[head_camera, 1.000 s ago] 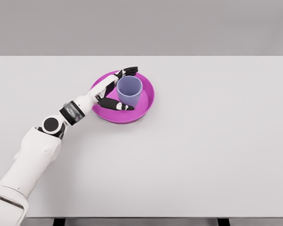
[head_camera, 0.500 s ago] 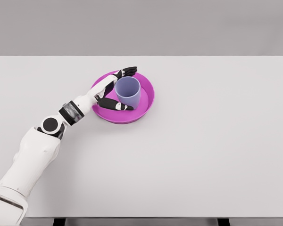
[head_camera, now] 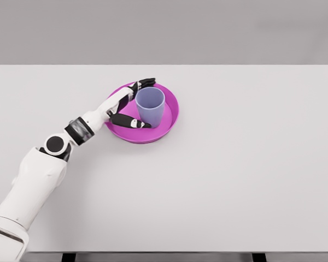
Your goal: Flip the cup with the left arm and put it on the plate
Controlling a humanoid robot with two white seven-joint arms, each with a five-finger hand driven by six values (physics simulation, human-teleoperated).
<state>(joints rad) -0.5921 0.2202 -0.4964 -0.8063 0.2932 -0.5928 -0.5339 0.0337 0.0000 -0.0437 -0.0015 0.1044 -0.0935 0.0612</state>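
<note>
A lavender-blue cup (head_camera: 150, 106) stands upright, mouth up, on the magenta plate (head_camera: 171, 117) near the table's middle left. My left hand (head_camera: 135, 103) lies just left of the cup with its dark fingers spread around the cup's left side, the fingertips (head_camera: 146, 82) reaching behind it and the thumb (head_camera: 130, 121) in front. A narrow gap shows between the hand and the cup, and the fingers hold nothing. The left arm comes in from the lower left. No right arm shows.
The white table (head_camera: 240, 174) stretches wide to the right and toward the front edge. A plain grey wall stands behind it.
The left hand has drawn back slightly to the left, away from the cup. The cup stays upright on the plate.
</note>
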